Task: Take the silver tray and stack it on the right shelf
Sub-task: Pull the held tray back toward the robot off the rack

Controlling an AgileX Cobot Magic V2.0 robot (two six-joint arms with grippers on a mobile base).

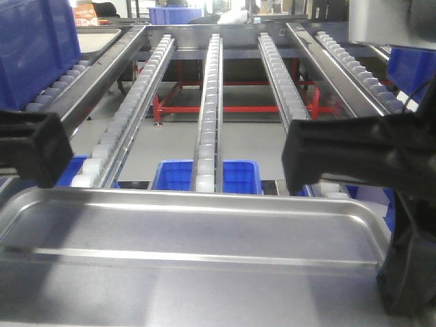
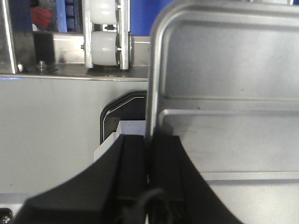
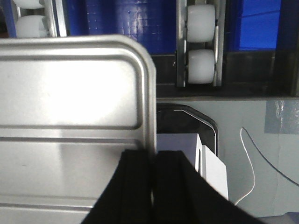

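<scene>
While we are clamping the silver tray (image 1: 191,231) at both ends, left gripper (image 2: 149,142) and right gripper (image 3: 154,156) each pinching its rim, it is showing near us, short of the rollers (image 1: 206,102): grabbing looks done, stacking is left. We are seeing the right shelf (image 1: 354,68) only partly, cropped far right; lift-off is unclear.
</scene>
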